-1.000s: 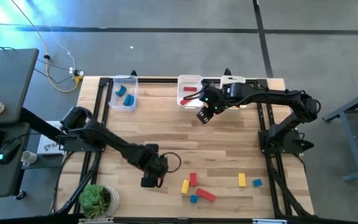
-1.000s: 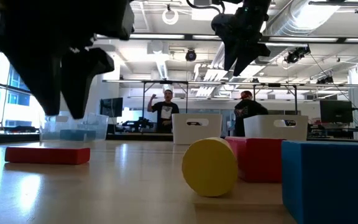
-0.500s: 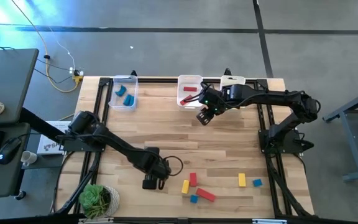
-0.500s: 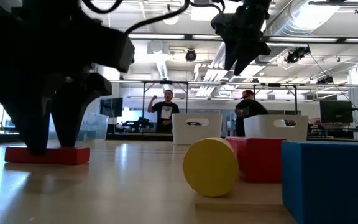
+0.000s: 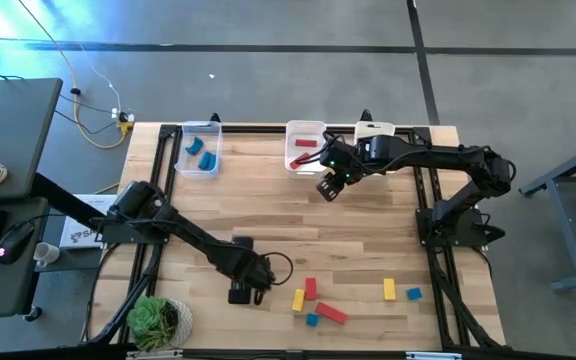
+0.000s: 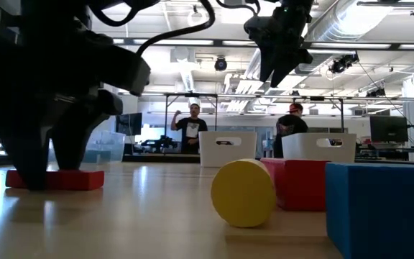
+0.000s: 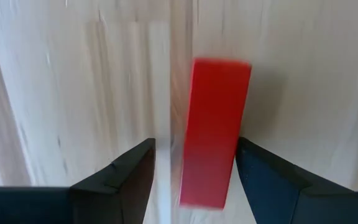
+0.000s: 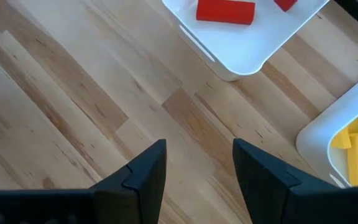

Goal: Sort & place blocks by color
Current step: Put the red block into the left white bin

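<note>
My left gripper (image 5: 240, 293) is open and down at the table near its near edge, its fingers on either side of a red bar (image 7: 213, 130) that lies flat on the wood. In the low view the bar (image 6: 67, 180) shows between the fingertips; in the high view the gripper hides it. My right gripper (image 5: 328, 186) is open and empty, hovering over bare wood beside the bin with red blocks (image 5: 305, 147). Loose red (image 5: 311, 289), yellow (image 5: 298, 299) and blue (image 5: 413, 294) blocks lie on the table near its near edge. My left gripper straddles the red bar from above, fingers across its width near one end. One finger (image 7: 260, 174) stands close against the bar's long side (image 7: 240, 124); I cannot tell whether it touches. The other finger stands apart from the bar, which lies flat on the table.
A bin with blue blocks (image 5: 200, 150) stands at the far left and a bin with yellow blocks (image 8: 353, 146) under my right arm. A potted plant (image 5: 156, 320) sits at the near left corner. Bare wood lies across the table's middle. People stand in the room beyond.
My left gripper has come down toward the table's near edge and lowered its open fingers around the red bar. The bar has stayed where it was.
</note>
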Action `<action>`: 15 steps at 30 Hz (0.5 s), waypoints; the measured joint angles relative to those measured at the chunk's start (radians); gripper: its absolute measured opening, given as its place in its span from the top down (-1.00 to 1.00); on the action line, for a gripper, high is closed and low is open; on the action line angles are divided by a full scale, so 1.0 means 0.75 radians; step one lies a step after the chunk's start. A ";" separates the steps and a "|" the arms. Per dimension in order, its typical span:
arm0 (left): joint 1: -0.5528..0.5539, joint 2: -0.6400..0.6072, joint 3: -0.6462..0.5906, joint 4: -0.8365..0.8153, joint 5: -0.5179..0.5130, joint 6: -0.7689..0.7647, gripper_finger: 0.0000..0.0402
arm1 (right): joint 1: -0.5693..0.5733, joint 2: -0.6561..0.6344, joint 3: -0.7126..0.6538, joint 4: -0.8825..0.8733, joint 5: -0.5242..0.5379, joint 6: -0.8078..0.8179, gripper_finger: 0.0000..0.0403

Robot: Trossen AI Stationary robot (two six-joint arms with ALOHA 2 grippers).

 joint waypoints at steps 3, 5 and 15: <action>-0.012 0.000 -0.001 -0.027 -0.004 0.007 -0.03 | 0.000 0.000 0.000 0.000 0.000 -0.001 0.15; -0.016 0.000 -0.002 -0.030 -0.005 0.007 -0.03 | 0.000 0.000 0.000 0.000 0.000 -0.001 0.15; -0.012 0.001 -0.003 -0.025 0.016 0.016 0.19 | 0.000 0.000 0.000 0.001 0.000 -0.011 0.15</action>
